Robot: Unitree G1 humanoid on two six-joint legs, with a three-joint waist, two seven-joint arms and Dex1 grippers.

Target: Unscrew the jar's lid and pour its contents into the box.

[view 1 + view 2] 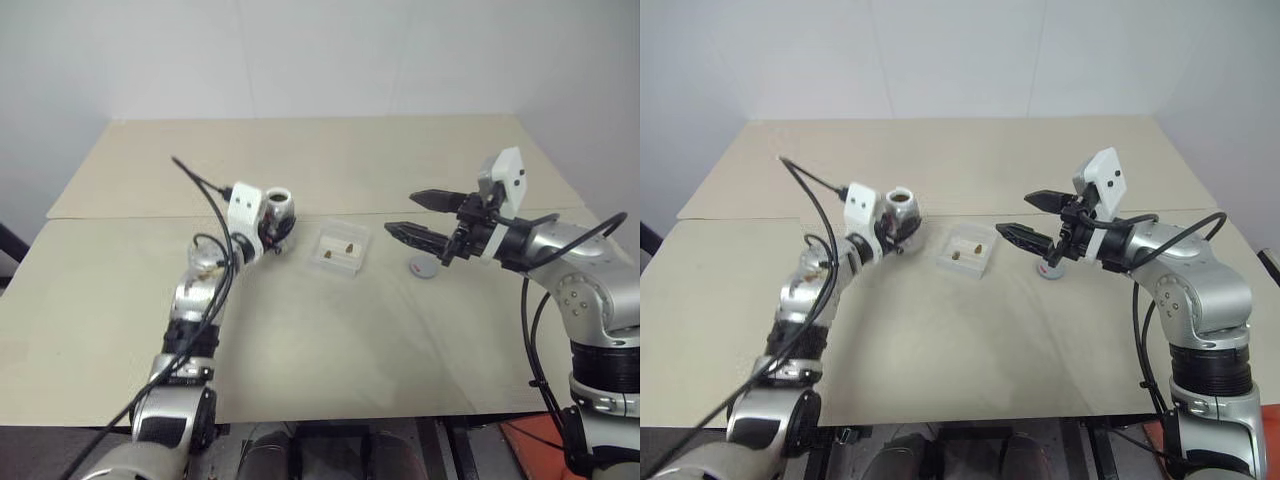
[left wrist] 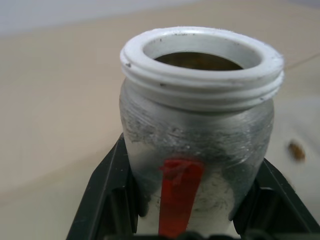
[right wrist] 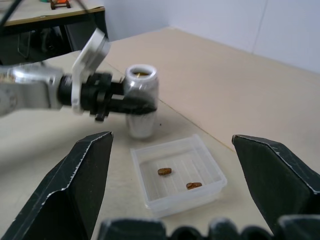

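Left gripper (image 1: 272,232): I have it clamped on the jar (image 1: 277,207), centre-left, upright and lidless beside the box (image 1: 339,250)
Contents (image 3: 165,171): two pieces in box
Right gripper (image 1: 418,214): I hold it wide apart, empty, above the lid (image 1: 423,267) on the table (image 1: 330,330)

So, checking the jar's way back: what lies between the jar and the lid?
The box, two brown pieces inside, lies between jar and lid, in the left eye view.

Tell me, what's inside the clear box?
Two tiny brown pieces lie on the bottom of the box, apart from each other. Nothing covers them; the box is open on top.
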